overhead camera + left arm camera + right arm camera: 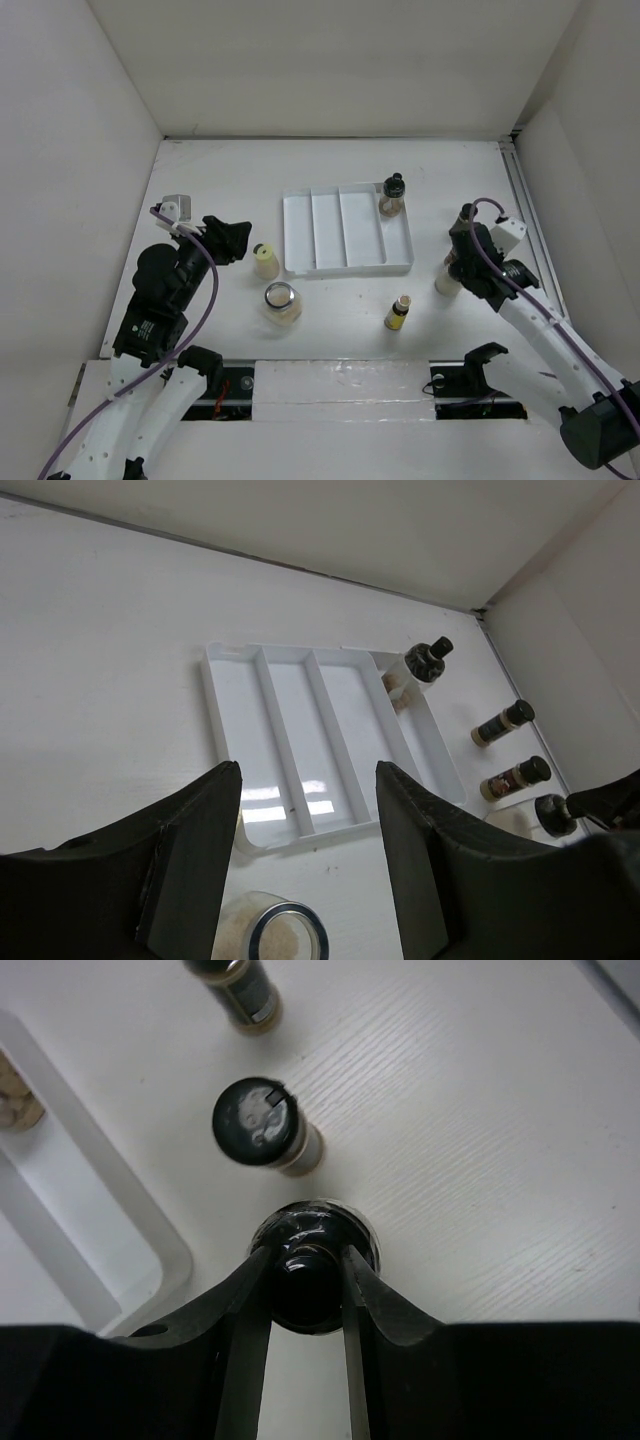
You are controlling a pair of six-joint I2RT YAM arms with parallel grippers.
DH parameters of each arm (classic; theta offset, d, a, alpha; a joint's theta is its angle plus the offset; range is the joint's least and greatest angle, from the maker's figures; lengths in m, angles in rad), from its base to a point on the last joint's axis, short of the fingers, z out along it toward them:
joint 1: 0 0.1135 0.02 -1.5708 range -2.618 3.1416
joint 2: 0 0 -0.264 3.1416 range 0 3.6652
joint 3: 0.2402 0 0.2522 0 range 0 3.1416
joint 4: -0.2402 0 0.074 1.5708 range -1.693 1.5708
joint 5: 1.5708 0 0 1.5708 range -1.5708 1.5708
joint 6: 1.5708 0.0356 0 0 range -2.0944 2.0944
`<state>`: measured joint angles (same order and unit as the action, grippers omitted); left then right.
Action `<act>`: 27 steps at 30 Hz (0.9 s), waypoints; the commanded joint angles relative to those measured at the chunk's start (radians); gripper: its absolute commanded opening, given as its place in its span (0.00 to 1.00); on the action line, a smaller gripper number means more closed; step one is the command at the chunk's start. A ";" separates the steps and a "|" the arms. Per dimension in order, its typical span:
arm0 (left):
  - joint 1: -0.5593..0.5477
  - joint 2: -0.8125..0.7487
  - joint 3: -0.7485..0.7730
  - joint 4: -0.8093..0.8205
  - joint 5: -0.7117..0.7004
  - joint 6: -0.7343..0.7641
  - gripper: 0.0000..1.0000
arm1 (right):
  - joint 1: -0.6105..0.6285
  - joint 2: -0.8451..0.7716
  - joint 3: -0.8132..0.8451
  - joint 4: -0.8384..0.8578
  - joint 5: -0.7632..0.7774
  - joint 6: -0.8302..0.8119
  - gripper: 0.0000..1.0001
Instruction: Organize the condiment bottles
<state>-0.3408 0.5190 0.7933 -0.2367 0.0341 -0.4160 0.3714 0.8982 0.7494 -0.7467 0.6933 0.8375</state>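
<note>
Several condiment bottles (398, 313) stand on a matte white table (220, 180), one of them in a clamp.
Glossy round black cap of a shaker (312, 1228), just beside the smooth plastic tray (345, 268), is pinched by the right gripper (308, 1270). The left gripper (307, 780) gapes wide, holding nothing, near a clear silver-lidded jar (282, 300). A black-capped bottle (392, 194) stands in the tray's far-right pocket. Labels are too small to read.

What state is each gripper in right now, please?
Left gripper: open, holding nothing.
Right gripper: closed on a black-capped bottle.
</note>
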 commanded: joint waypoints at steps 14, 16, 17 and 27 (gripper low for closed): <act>-0.006 0.029 0.006 0.030 0.006 0.014 0.52 | 0.189 0.033 0.281 0.252 -0.084 -0.181 0.29; -0.006 0.038 -0.003 0.040 0.015 0.014 0.52 | 0.199 0.076 0.281 0.375 -0.116 -0.208 0.29; -0.006 0.038 -0.003 0.040 0.015 0.014 0.52 | 0.199 0.099 0.281 0.415 -0.126 -0.224 0.29; 0.034 0.084 -0.003 0.059 0.043 0.014 0.52 | 0.152 0.444 0.380 0.602 -0.187 -0.341 0.28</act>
<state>-0.3119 0.5900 0.7933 -0.2237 0.0513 -0.4156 0.5419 1.3262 1.0500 -0.3180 0.5121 0.5419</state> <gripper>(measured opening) 0.520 0.359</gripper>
